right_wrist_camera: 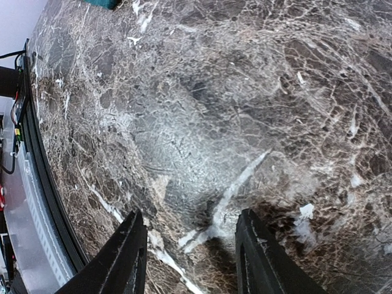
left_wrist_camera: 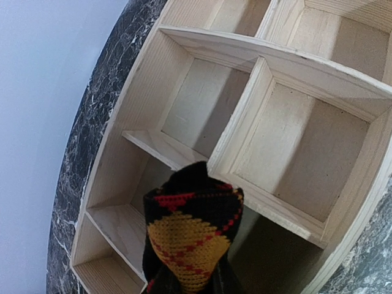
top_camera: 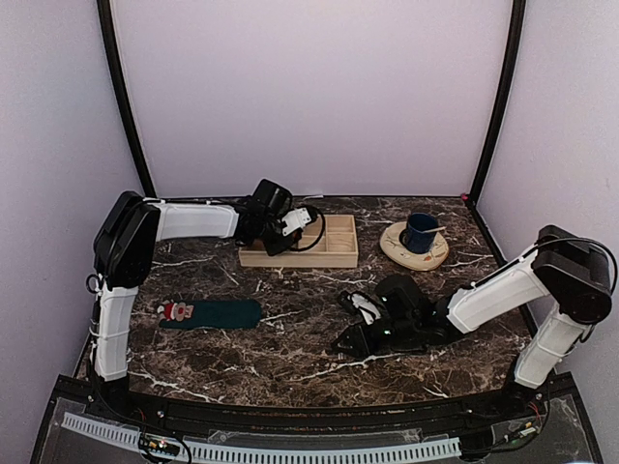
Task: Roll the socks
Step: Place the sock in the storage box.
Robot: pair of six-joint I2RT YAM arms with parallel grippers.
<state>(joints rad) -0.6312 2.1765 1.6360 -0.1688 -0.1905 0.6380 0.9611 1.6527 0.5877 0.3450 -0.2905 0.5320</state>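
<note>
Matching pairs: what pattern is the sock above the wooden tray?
Black fabric sock, red-and-yellow argyle; left wrist view.

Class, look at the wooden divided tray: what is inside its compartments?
The wooden tray shows bare wood in every visible compartment, nothing inside. The argyle sock covers part of the nearest compartments in the left wrist view, so those floors cannot be fully seen.

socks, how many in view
2. The teal Santa sock lies flat on the table, left side; the black argyle sock is in the left gripper over the wooden tray.
</note>
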